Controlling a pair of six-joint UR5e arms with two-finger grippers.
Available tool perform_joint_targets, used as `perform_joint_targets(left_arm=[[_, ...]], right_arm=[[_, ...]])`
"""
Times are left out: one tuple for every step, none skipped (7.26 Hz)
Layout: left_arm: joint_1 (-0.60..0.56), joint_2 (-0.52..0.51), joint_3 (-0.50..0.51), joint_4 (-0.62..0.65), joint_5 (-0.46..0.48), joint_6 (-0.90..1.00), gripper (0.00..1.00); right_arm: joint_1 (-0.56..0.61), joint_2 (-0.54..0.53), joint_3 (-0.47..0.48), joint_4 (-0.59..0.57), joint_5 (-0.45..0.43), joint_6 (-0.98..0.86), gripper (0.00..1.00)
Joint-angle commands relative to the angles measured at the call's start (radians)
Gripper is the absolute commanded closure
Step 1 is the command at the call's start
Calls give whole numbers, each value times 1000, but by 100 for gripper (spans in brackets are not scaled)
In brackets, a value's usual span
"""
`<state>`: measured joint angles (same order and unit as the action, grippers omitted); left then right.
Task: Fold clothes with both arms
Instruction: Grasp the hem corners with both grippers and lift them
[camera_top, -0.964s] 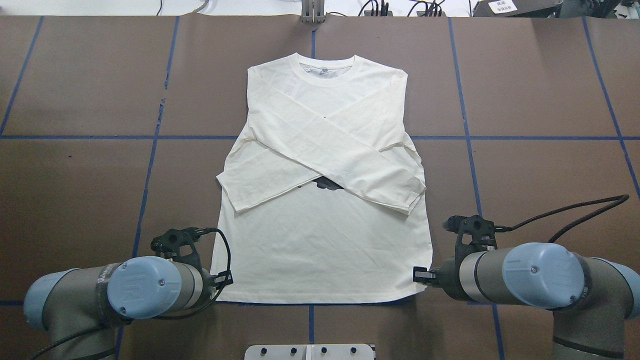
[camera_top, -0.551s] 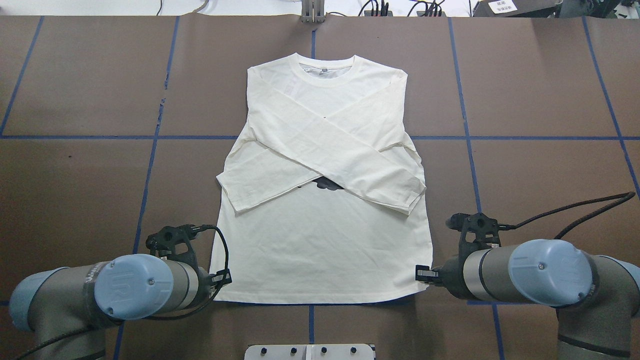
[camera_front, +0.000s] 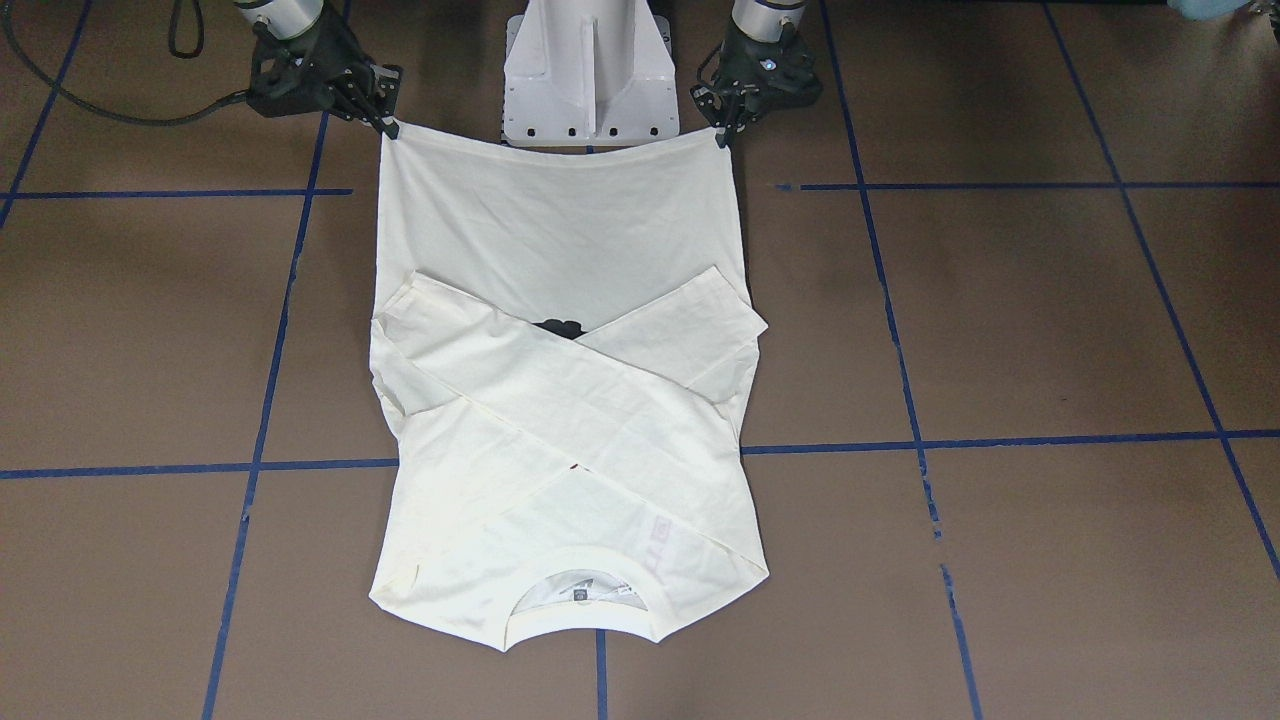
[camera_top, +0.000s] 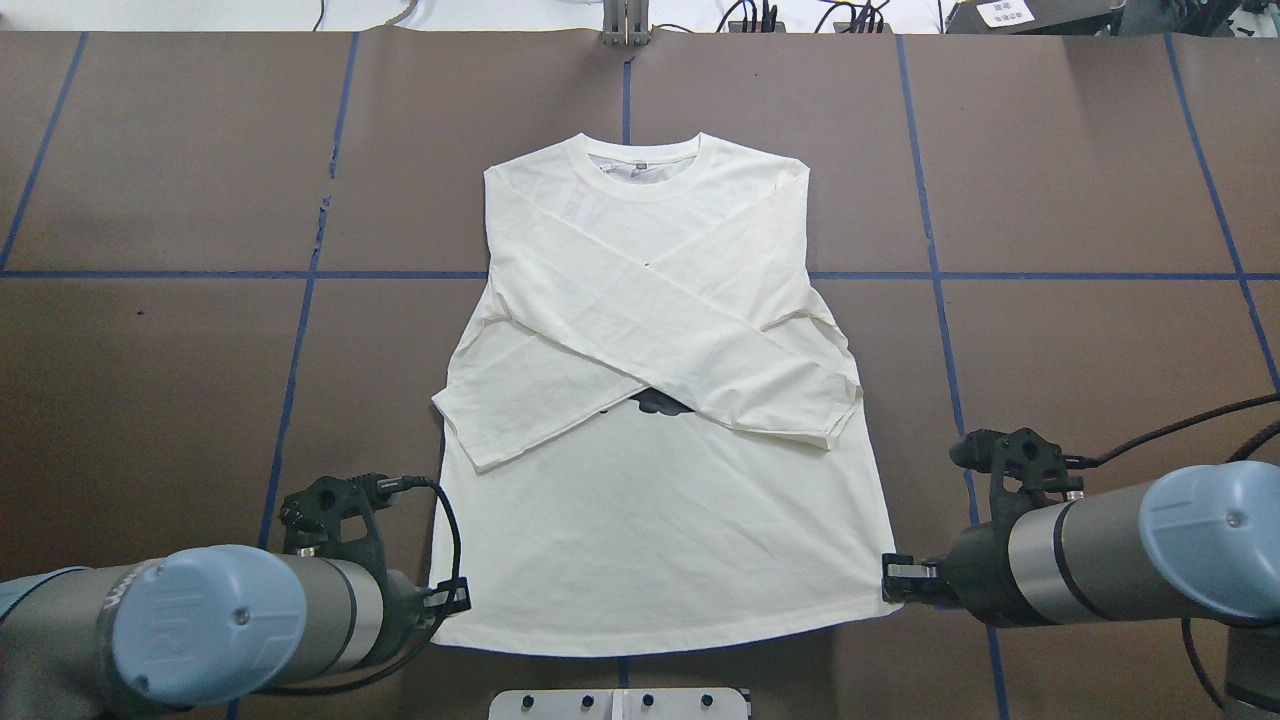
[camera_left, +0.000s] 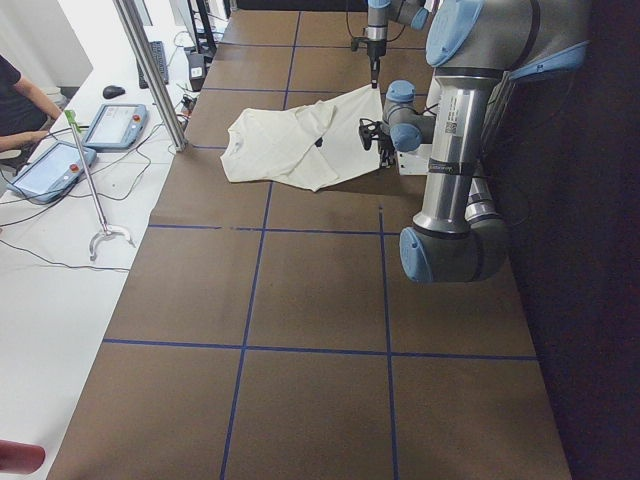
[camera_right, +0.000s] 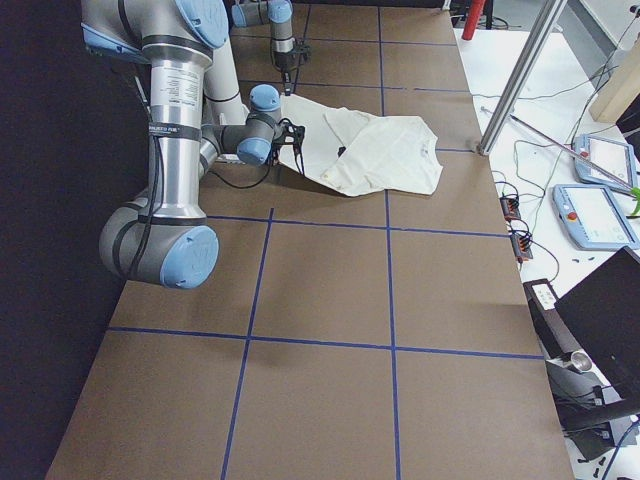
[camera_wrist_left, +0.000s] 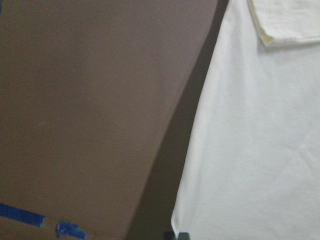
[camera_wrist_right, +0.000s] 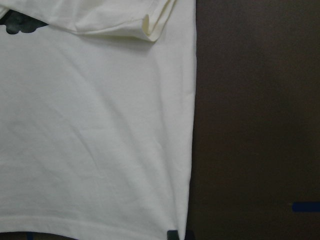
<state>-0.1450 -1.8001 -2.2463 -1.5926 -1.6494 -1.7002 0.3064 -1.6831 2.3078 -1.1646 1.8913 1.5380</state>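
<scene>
The cream-white shirt (camera_top: 650, 520) lies front up on the brown table, both long sleeves crossed over the chest. A bit of the black print (camera_top: 655, 402) shows under the sleeves. My left gripper (camera_top: 455, 598) is shut on the hem's left corner, and my right gripper (camera_top: 893, 580) is shut on the hem's right corner. The hem is stretched taut between them and raised a little off the table, as the side view shows at the shirt (camera_right: 385, 150). From across the table, the left gripper (camera_front: 720, 135) and the right gripper (camera_front: 390, 128) pinch the same corners. The wrist views show only shirt cloth (camera_wrist_left: 260, 150) (camera_wrist_right: 100, 140) and bare table.
The white pedestal base (camera_front: 585, 70) stands just behind the hem between the arms. Blue tape lines (camera_top: 300, 330) cross the brown table. A side bench holds teach pendants (camera_left: 115, 125) by a metal post (camera_left: 150, 70), with a person (camera_left: 20, 100) at the edge.
Both arms have drawn back toward the robot's base and apart. The hem corners went with them, and the whole shirt slid toward the robot; the hem is now higher.
</scene>
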Motion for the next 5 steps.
perform_joint_targets(left_arm=[[105,4,-175,118,-1,8,100],[123,4,-202,120,-3,8,100],[124,5,-203,120,-3,8,100],[119,7,-203,120,-7,13,100],[99,5,-200,120,-18,23,100]], right_arm=[[-4,-40,85,0,145,1,100],[-4,-38,93,0,185,1,100],[-7,-32,78,0,186,1,100],[11,-21,47,2,180,-2,100],[57,14,17,3,186,-13,100]])
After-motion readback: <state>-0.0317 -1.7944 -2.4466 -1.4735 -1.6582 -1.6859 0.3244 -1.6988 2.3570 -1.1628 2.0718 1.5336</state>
